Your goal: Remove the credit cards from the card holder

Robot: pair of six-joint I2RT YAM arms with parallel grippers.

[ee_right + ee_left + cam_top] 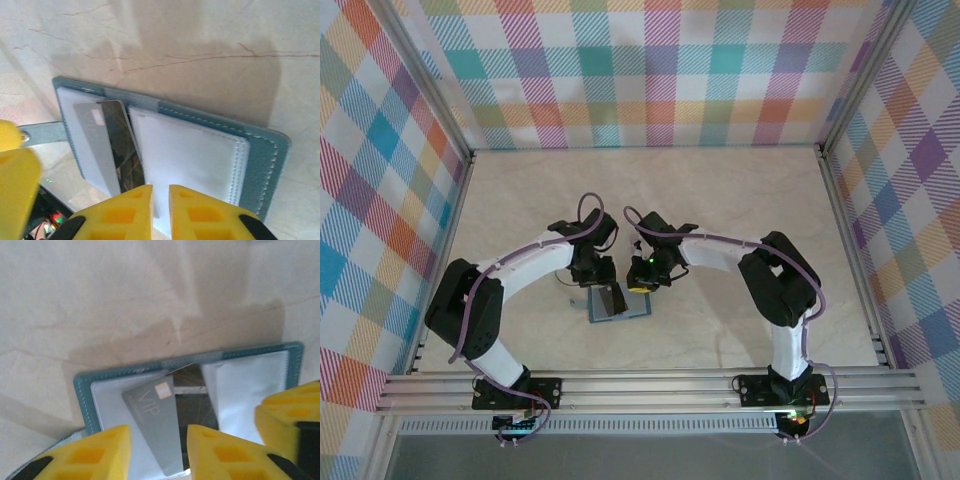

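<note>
The teal card holder (632, 308) lies open on the table just in front of both arms, its white inner pockets facing up (82, 395) (265, 150). A grey credit card marked VIP (155, 415) sticks up tilted from the middle fold, with a dark card (192, 405) behind it. Both credit cards (95, 140) also show in the right wrist view. My left gripper (159, 440) (605, 290) straddles the grey card, jaws apart with slim gaps either side. My right gripper (161, 200) (640, 280) is open slightly just above the holder's white pocket.
The marble-look table (720, 200) stretches far behind the arms. Plaid walls (650, 70) close in the back and sides. Aluminium rails (650, 385) run along the near edge. The holder's side tab (45, 132) pokes out to the left.
</note>
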